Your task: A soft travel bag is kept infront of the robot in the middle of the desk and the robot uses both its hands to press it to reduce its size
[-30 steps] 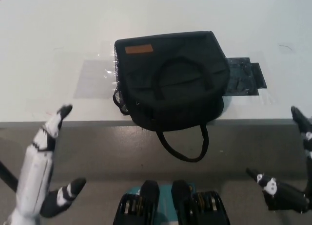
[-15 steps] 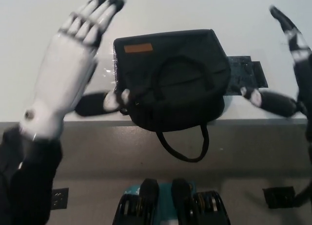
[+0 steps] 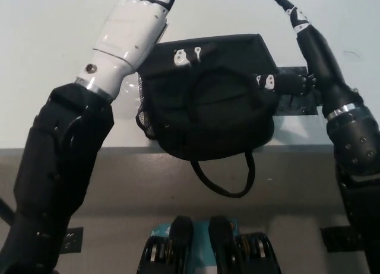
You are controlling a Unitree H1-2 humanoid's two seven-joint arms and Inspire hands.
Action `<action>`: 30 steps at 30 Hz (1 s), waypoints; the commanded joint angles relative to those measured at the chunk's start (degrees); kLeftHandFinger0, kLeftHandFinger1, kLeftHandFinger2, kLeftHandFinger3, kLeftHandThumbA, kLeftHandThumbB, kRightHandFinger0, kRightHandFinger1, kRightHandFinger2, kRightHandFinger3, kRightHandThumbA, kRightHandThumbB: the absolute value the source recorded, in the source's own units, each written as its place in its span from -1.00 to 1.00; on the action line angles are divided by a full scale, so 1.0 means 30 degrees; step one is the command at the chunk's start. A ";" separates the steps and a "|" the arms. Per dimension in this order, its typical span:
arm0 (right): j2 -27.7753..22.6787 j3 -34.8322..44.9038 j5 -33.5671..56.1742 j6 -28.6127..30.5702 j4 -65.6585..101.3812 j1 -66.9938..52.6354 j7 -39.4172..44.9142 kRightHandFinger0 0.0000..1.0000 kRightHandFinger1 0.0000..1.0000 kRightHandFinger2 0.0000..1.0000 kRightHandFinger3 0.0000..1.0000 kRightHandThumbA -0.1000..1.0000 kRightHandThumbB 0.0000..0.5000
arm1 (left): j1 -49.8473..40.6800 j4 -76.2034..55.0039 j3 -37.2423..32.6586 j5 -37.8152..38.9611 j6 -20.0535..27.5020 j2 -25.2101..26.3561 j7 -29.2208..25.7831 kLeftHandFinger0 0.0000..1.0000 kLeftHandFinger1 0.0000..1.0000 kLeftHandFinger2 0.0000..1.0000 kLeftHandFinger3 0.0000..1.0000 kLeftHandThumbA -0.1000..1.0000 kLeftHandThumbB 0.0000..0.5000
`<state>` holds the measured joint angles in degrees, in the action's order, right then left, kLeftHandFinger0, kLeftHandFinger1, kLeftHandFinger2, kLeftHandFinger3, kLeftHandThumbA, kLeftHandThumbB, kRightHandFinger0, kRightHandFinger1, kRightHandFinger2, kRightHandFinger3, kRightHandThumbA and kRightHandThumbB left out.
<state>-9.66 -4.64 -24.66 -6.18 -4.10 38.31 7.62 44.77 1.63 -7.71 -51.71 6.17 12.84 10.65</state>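
Both arms have swept forward since a second ago, when they hung low off the near edge, and now flank the bag; the white left robot hand (image 3: pixel 133 28) lies along the left side of the black travel bag (image 3: pixel 208 102), its fingertips cut off by the top of the frame, its thumb reaching onto the bag's top left corner; its fingers lie extended and apart, holding nothing. On the other side the black right robot hand (image 3: pixel 309 48) stands at the bag's right edge, fingers stretched toward the far side and close together, thumb laid against the bag's upper right side, likewise unclenched. An orange label that showed on the bag's top earlier is now covered by the left thumb, so any writing on it cannot be read. Behind the right thumb a dark flat patch (image 3: pixel 294 105) on the table is mostly hidden; what it is cannot be made out.

Resting on the white table (image 3: pixel 53 60) at its near edge, the bag sits in the middle; one carry handle (image 3: pixel 222 182) droops over the edge, the other lies on top; clear tape or film to the bag's left is largely hidden by the left arm; below the edge the floor looks grey.
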 commanded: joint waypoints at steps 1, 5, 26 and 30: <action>0.0424 0.0318 0.0653 -0.0428 -0.0410 0.1365 -0.0632 1.00 1.00 1.00 1.00 1.00 -0.24 | 0.1530 0.0552 -0.0309 -0.0626 -0.0834 0.0394 -0.0708 1.00 1.00 1.00 1.00 1.00 0.23; 0.0760 0.0575 0.1262 -0.0719 -0.1314 0.1627 -0.0520 1.00 1.00 1.00 1.00 1.00 -0.05 | 0.1610 0.1497 -0.0752 -0.0707 -0.1012 0.0457 -0.0751 1.00 1.00 1.00 1.00 1.00 0.20; 0.1426 0.1299 0.4188 -0.0133 -0.5801 0.3605 0.0049 1.00 1.00 1.00 1.00 1.00 -0.04 | 0.3631 0.9404 -0.3336 -0.0505 -0.1121 -0.0883 -0.3585 1.00 1.00 1.00 1.00 1.00 0.27; 0.1615 0.1395 0.4678 0.0140 -0.6668 0.4333 -0.0134 1.00 1.00 1.00 1.00 1.00 -0.10 | 0.3984 1.0663 -0.3639 -0.0318 -0.1138 -0.1115 -0.4135 1.00 1.00 1.00 1.00 1.00 0.29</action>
<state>-5.48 -1.36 -14.07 -8.51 -23.26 46.35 7.71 52.69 32.45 -18.38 -53.42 3.53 10.20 2.93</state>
